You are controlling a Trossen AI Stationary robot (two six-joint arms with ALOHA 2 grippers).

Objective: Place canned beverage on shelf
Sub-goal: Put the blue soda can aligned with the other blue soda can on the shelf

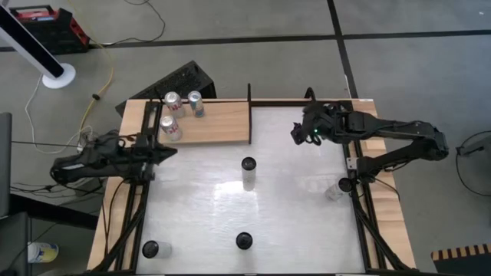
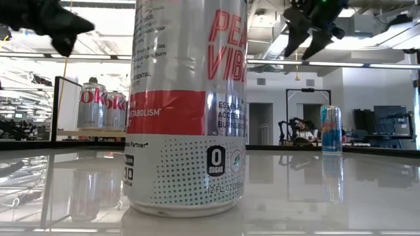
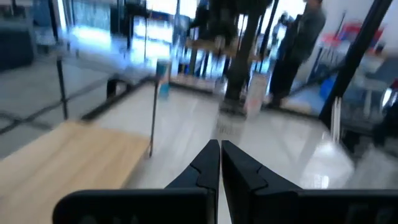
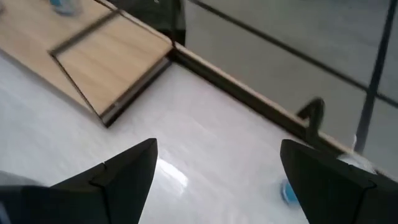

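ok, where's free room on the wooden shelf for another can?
The light-wood shelf board is bare from the three silver cans at its left end across to its dark end post. It is crowded only at those cans, where the shut left gripper hovers.

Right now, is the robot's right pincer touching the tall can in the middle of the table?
Apart. The high view shows the right pincer, open, with bare white table between it and the can.

Overhead light was bright but uneven. Glare patch sat on the white tabletop [image 1: 230,192] well left of the right gripper [image 1: 295,135], beside a can [image 1: 248,173]. Left wrist view was motion-blurred past the closed left gripper [image 3: 220,163]. Low view was backlit by ceiling lights, tabletop mirror-reflective.
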